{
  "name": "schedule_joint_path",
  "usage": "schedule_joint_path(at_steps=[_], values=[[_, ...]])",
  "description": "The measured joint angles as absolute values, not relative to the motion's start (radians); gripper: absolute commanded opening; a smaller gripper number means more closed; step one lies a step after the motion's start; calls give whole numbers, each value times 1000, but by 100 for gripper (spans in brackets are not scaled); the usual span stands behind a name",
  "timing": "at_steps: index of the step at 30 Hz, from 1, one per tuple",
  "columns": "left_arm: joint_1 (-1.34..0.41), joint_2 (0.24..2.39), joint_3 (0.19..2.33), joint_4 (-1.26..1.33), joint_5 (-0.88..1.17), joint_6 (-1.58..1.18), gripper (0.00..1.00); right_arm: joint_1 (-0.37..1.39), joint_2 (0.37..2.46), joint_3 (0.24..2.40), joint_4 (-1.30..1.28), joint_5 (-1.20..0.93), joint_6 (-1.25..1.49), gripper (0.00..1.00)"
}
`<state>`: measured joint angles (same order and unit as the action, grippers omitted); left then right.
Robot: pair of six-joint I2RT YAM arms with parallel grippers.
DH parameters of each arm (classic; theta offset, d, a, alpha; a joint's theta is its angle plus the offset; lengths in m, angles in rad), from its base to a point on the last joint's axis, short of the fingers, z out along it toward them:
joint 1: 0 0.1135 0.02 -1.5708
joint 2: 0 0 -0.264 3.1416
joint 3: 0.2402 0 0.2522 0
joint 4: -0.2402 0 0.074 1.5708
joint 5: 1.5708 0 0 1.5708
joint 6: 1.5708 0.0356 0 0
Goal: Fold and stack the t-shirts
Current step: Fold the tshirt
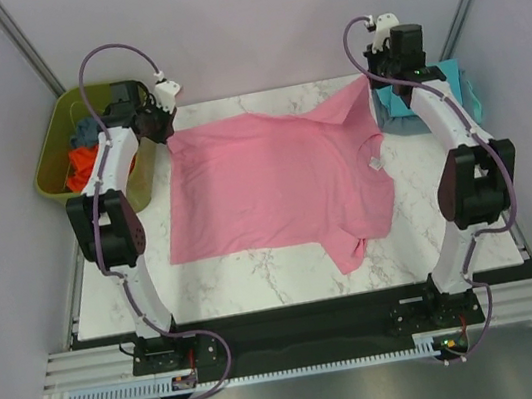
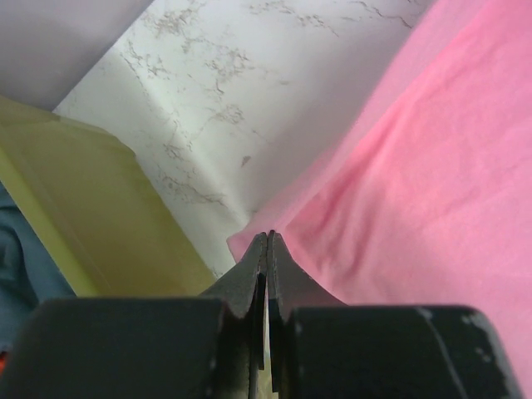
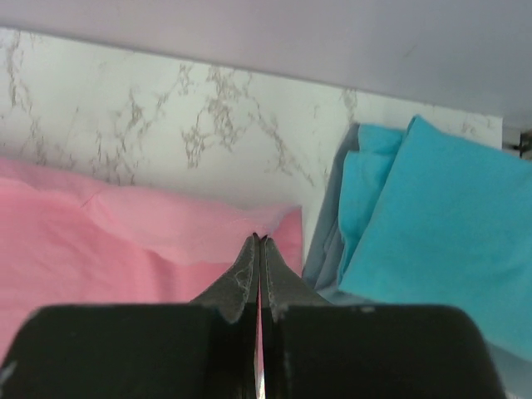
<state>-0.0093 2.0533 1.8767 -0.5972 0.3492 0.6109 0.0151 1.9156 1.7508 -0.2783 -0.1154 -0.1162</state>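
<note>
The light pink t-shirt point(image 1: 274, 183) lies spread across the marble table point(image 1: 257, 272), collar toward the right. My left gripper point(image 1: 155, 126) is shut on its far left corner, seen in the left wrist view point(image 2: 268, 236) pinching the pink cloth point(image 2: 416, 166). My right gripper point(image 1: 376, 76) is shut on the far right sleeve, seen in the right wrist view point(image 3: 259, 239) pinching pink cloth point(image 3: 125, 241). A folded turquoise t-shirt point(image 1: 402, 102) lies on a slate blue one at the far right, also in the right wrist view point(image 3: 440, 216).
An olive-green tub point(image 1: 62, 156) stands on the table's far left corner, holding an orange shirt point(image 1: 84, 166) and blue cloth. Its wall point(image 2: 100, 216) shows close to my left gripper. Grey walls surround the table.
</note>
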Motion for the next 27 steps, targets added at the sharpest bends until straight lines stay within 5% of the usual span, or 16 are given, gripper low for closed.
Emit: schedule_joint_path(at_steps=[23,26,27], values=[[52,1849,1561,-679,448,701,2,18,1347,1158,-398,-171,-59,0],[52,1850,1558,-688,447,701,11,17,1357,1097,-402,-185,-62,2],[52,1850,1558,-694,446,700,24,17,1364,1083,-407,-189,-66,11]])
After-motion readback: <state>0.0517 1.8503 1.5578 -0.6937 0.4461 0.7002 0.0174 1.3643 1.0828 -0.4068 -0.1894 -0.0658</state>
